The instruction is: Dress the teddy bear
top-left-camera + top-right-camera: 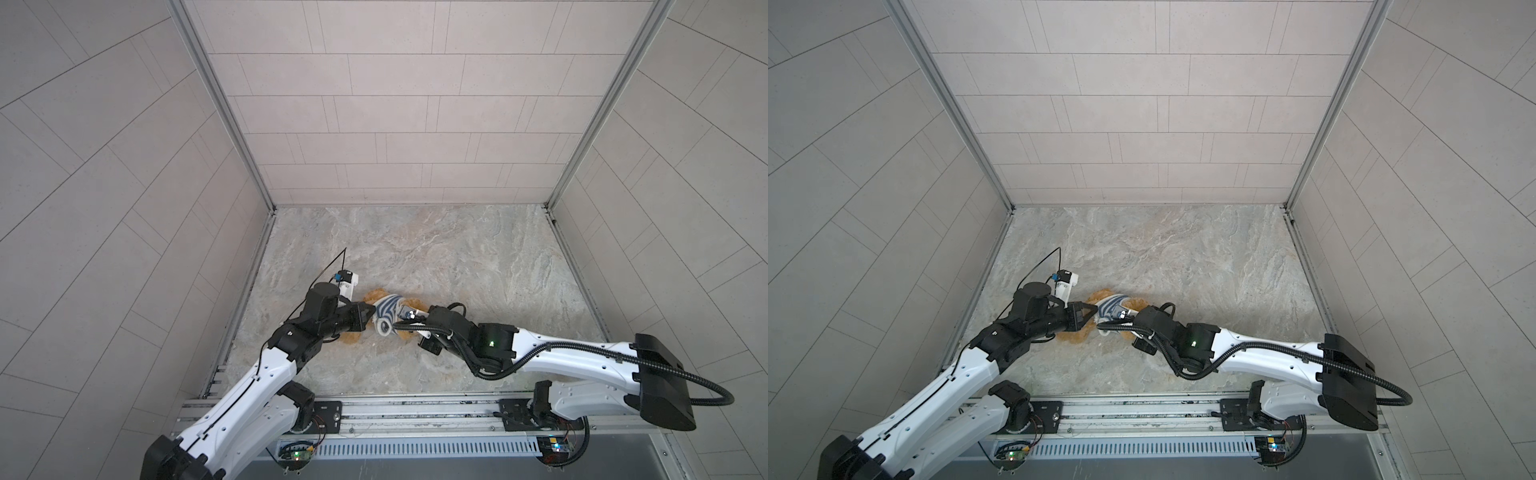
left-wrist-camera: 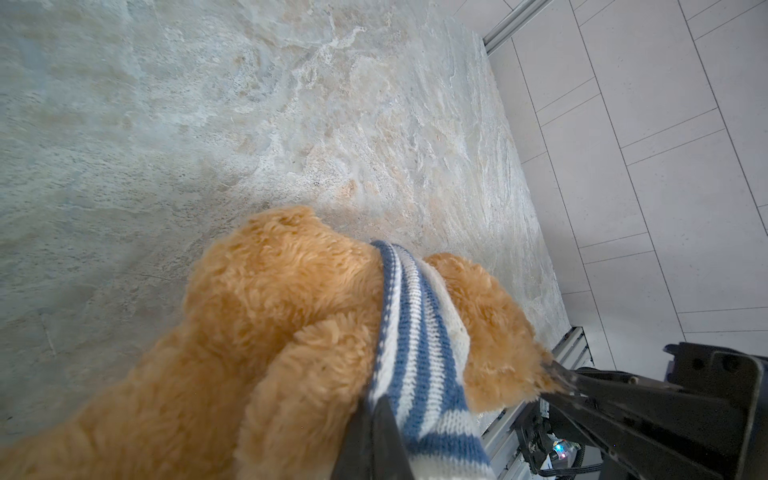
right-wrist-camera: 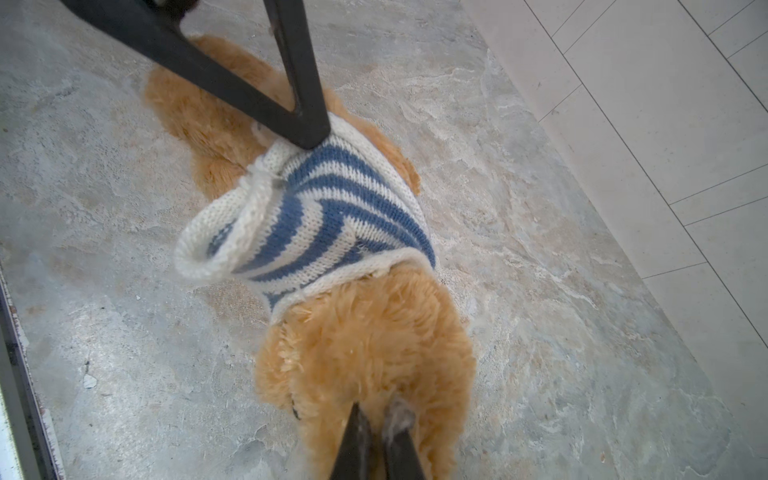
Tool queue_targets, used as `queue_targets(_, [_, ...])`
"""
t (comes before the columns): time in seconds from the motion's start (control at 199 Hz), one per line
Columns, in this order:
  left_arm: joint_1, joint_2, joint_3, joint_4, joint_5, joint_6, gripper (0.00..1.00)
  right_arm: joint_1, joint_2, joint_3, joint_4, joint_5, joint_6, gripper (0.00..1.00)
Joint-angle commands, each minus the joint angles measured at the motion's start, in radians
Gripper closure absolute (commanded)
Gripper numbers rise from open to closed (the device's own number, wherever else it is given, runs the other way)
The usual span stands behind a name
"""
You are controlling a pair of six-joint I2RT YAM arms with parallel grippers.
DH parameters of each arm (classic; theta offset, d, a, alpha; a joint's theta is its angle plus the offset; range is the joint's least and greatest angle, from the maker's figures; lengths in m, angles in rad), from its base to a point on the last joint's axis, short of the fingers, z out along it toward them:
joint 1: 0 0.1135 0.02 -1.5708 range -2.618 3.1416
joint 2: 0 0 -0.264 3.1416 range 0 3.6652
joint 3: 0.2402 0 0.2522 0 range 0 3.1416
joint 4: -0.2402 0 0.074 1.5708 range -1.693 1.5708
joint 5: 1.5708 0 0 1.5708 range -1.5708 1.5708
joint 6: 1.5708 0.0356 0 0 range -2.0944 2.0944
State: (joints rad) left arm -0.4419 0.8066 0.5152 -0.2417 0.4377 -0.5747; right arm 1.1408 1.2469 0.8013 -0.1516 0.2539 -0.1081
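Note:
The golden-brown teddy bear (image 1: 371,296) (image 1: 1074,337) lies on the stone table (image 1: 457,257) between my two grippers. A blue-and-white striped shirt (image 1: 387,309) (image 1: 1111,307) (image 3: 332,216) is wrapped round its body, with one white-edged opening (image 3: 208,249) hanging loose and empty. My left gripper (image 2: 374,432) (image 1: 372,312) (image 3: 309,135) is shut on the shirt's white edge. My right gripper (image 3: 376,419) (image 1: 404,318) (image 2: 557,374) is shut on the fur of the bear's head (image 3: 365,353), which sticks out of the shirt. The bear's face is mostly hidden.
Tiled walls (image 1: 395,104) enclose the table at the back and on both sides. A metal rail (image 1: 415,409) carrying both arm bases runs along the front edge. A black cable (image 1: 332,266) loops up from the left wrist.

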Motion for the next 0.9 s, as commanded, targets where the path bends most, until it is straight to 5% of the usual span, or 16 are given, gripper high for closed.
queue_targets(0.0, [0.04, -0.025, -0.027, -0.046, 0.008, 0.016, 1.0, 0.004, -0.039, -0.01, -0.043, 0.043, 0.0, 1.0])
queue_targets(0.416, [0.192, -0.059, -0.082, -0.081, 0.02, 0.0, 1.0, 0.004, -0.105, -0.039, -0.07, 0.072, 0.002, 1.0])
queue_targets(0.898, [0.198, -0.093, -0.098, -0.135, -0.102, -0.014, 1.0, -0.001, -0.167, -0.079, -0.078, 0.174, 0.061, 1.0])
